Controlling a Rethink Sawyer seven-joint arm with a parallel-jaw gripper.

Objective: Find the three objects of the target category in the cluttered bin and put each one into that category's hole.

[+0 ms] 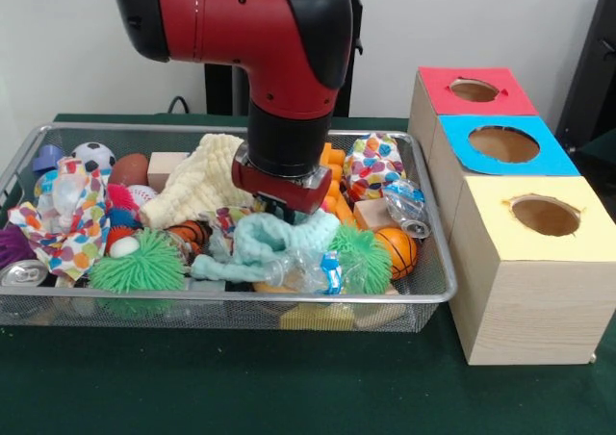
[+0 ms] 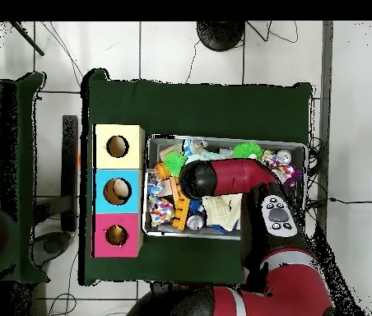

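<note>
From where I stood, the wire bin (image 1: 435, 291) took up most of the green table, crammed with toys, cloths and balls, and the three boxes stood in a row just beside its end: the red-topped box (image 1: 438, 93) farthest off, the blue-topped box (image 1: 452, 146) in the middle, the yellow-topped box (image 1: 481, 209) nearest me, each with a round hole in its lid.

The red arm came down into the middle of the bin, and its gripper (image 1: 280, 201) was sunk among the clutter, right over a pale teal knitted cloth (image 1: 274, 238). I could not tell whether it was parted or clenched, nor whether it had anything; the wrist hid the tips.

Which category was wanted I could not tell either. The likeliest candidate seemed to be the teal cloth under the gripper; a small basketball (image 1: 397, 250) lay low in the bin, toward the boxes from the gripper, near the bin's corner, and a soccer ball (image 1: 93, 155) sat well apart at the opposite end. A crushed plastic bottle (image 1: 308, 269) lay crosswise just in front of the cloth.

I judged the cloth the handier pick, since it lay under the gripper.
</note>
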